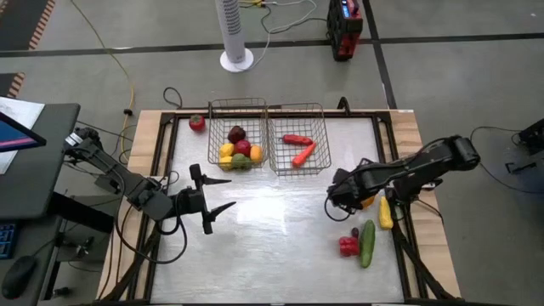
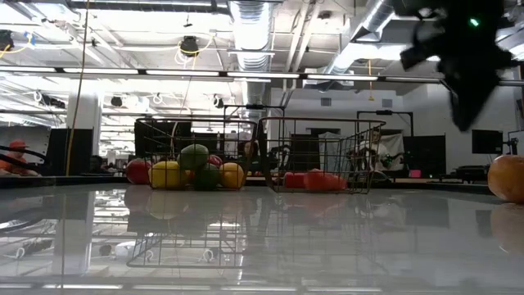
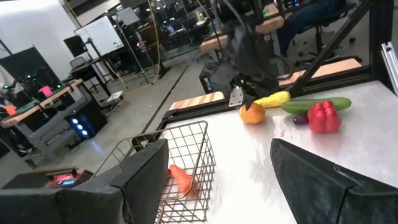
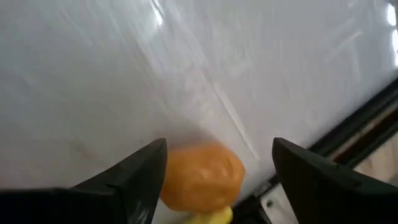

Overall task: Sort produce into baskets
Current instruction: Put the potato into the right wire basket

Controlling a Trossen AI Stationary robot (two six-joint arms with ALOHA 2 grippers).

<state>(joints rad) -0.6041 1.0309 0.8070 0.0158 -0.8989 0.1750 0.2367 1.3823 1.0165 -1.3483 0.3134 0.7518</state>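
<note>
Two grey wire baskets stand at the table's far side. The left basket (image 1: 238, 136) holds several round fruits, red, yellow, green and orange. The right basket (image 1: 299, 140) holds a red chili (image 1: 297, 138) and a carrot (image 1: 304, 154). An orange (image 1: 367, 202) rests on the table near the right edge. My right gripper (image 1: 334, 202) is open above it and clear of it. In the right wrist view the orange (image 4: 202, 177) shows between the fingers (image 4: 219, 146). My left gripper (image 1: 223, 194) is open and empty at the table's middle left.
By the orange lie a yellow piece (image 1: 384, 212), a cucumber (image 1: 367, 242), a red piece (image 1: 348, 246) and a small dark piece (image 1: 355, 231). A red fruit (image 1: 197, 123) sits on the table left of the baskets. A black frame rail (image 1: 399, 212) runs along the right edge.
</note>
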